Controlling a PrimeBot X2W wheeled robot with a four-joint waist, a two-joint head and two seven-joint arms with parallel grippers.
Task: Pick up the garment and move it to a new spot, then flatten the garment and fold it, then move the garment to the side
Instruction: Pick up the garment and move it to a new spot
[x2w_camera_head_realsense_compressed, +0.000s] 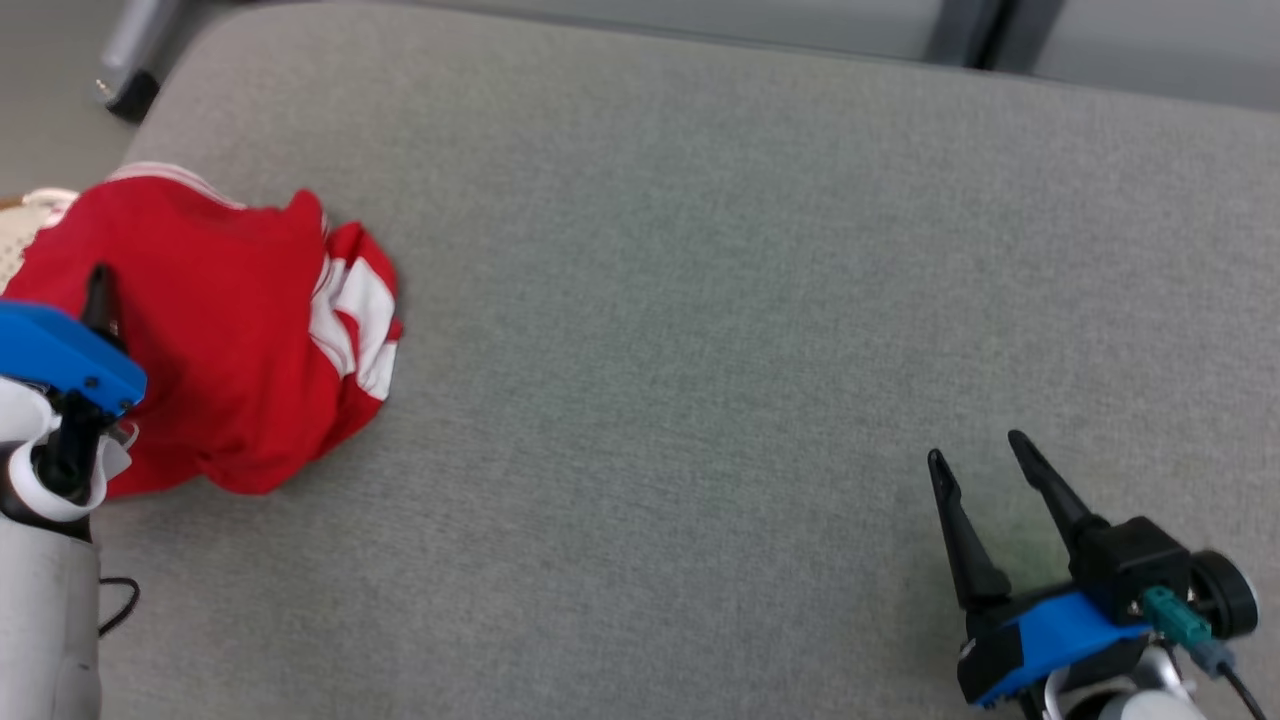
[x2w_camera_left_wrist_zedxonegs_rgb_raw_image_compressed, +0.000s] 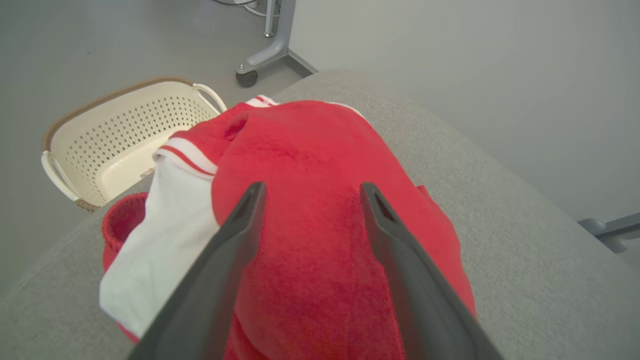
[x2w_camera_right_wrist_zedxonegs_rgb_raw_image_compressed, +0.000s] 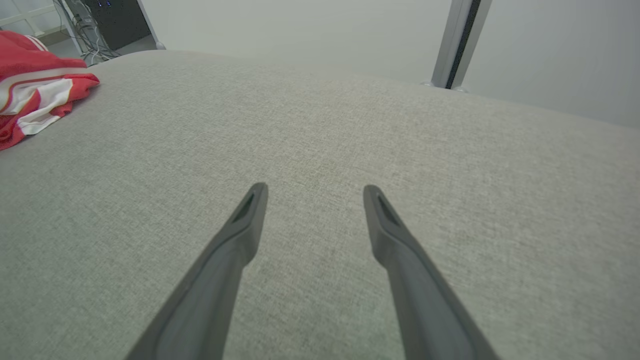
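Head view shows the red garment (x2w_camera_head_realsense_compressed: 220, 330) crumpled at the worktop's (x2w_camera_head_realsense_compressed: 700, 300) left edge, not yet lifted. Left gripper (x2w_camera_left_wrist_zedxonegs_rgb_raw_image_compressed: 311, 192) is over it, right gripper (x2w_camera_head_realsense_compressed: 977, 449) well apart; both jaws are wide and empty.

Right gripper (x2w_camera_head_realsense_compressed: 977, 446) with two long dark tapered fingers (x2w_camera_head_realsense_compressed: 965, 540), blue housing (x2w_camera_head_realsense_compressed: 1050, 625), teal plug (x2w_camera_head_realsense_compressed: 1172, 612), black cable (x2w_camera_head_realsense_compressed: 1245, 690), left gripper (x2w_camera_left_wrist_zedxonegs_rgb_raw_image_compressed: 312, 186) alike, blue cover (x2w_camera_head_realsense_compressed: 60, 355), pale grey forearm (x2w_camera_head_realsense_compressed: 45, 620)

light: bright, even | shadows: soft, faint | head view: slightly blurred | wrist views: wide-angle bending
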